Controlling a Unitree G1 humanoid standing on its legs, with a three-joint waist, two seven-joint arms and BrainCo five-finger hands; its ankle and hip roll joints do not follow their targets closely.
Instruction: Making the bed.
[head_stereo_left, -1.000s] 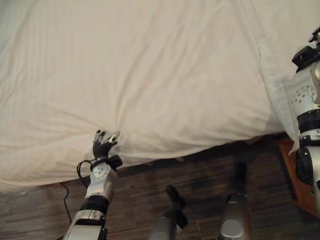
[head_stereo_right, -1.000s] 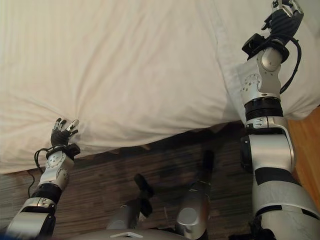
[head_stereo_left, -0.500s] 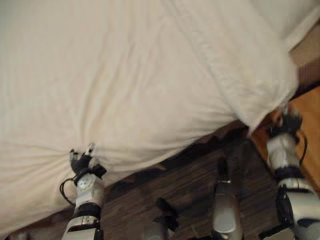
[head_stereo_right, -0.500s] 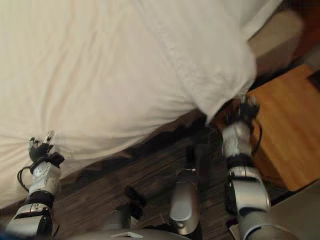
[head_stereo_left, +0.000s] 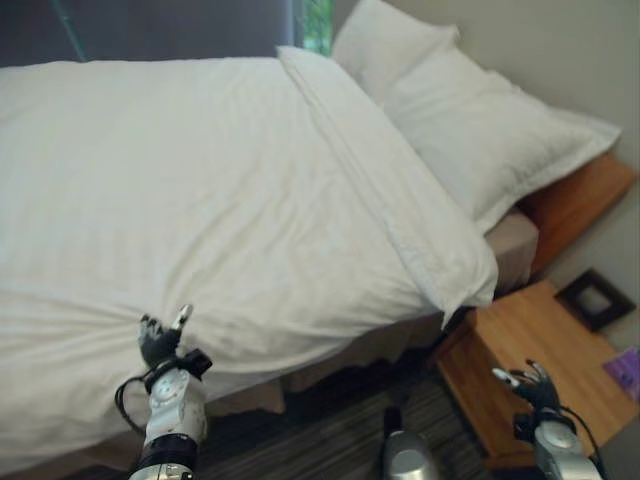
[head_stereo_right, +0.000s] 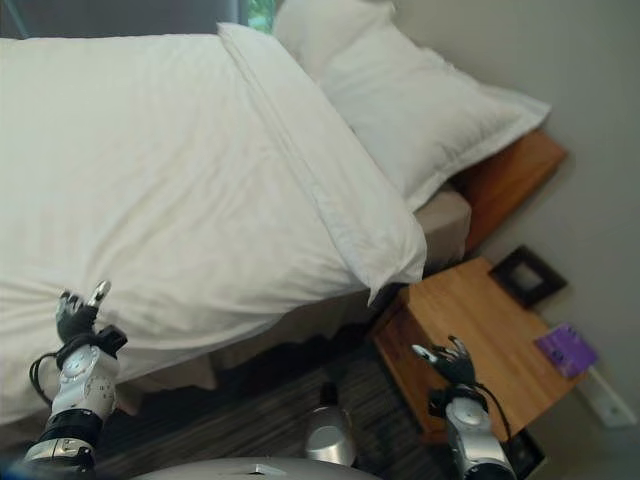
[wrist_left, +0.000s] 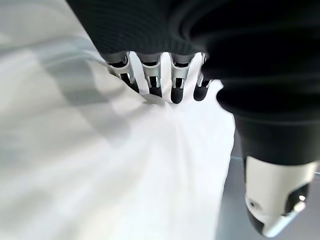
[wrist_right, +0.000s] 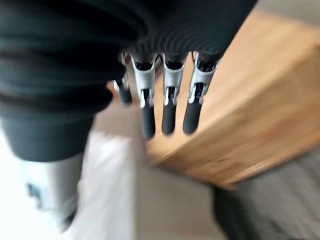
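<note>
The left hand (head_stereo_left: 160, 340) was at the near edge of the bed, its fingers (wrist_left: 150, 82) curled into the white duvet (head_stereo_left: 200, 200) so that the cloth bunched under the dark tips and creases fanned out from that spot; its thumb (wrist_left: 272, 200) stood apart from the fabric, pointing outward; the left wrist view showed the gathered cloth running away from the fingertips in soft folds. The right hand (head_stereo_right: 450, 365) hung low beside the bed, in front of the wooden nightstand (head_stereo_right: 480, 330), holding nothing, its fingers (wrist_right: 167, 107) straight and loosely spread, with the thumb out to one side; the right wrist view showed them against the nightstand's wooden top. The duvet covered most of the mattress, fairly smooth, its folded-back top band (head_stereo_left: 380, 190) running across the bed below two white pillows (head_stereo_left: 480, 130) that lay at the head end; one corner of that band hung over the bed's side, near the nightstand; on the nightstand lay a dark picture frame (head_stereo_right: 527, 275) and a small purple item (head_stereo_right: 565, 350), well apart from the right hand.
</note>
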